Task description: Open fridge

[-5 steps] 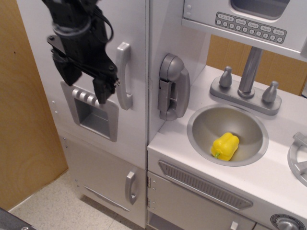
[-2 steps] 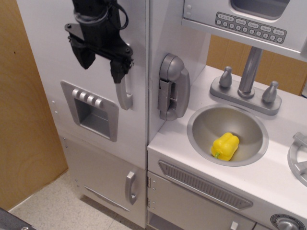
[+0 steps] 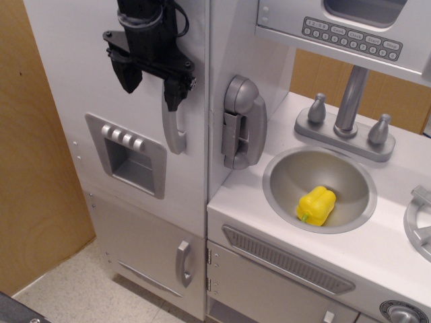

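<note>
The fridge is the tall silver-grey cabinet on the left, and its large door is shut. The long curved grey handle runs down the door's right edge, with the recessed dispenser panel to its lower left. My black gripper hangs in front of the upper door with its fingers spread apart and nothing between them. Its right fingertip covers the top of the handle. Its left fingertip is over the bare door face. The upper end of the handle is hidden behind the gripper.
A smaller lower door with a short handle sits below. A grey toy phone hangs on the cabinet side. A yellow pepper lies in the sink, with a faucet behind. A wooden wall is at the left.
My gripper has moved up and to the right, from in front of the dispenser panel to the top of the handle. The door has stayed shut.
</note>
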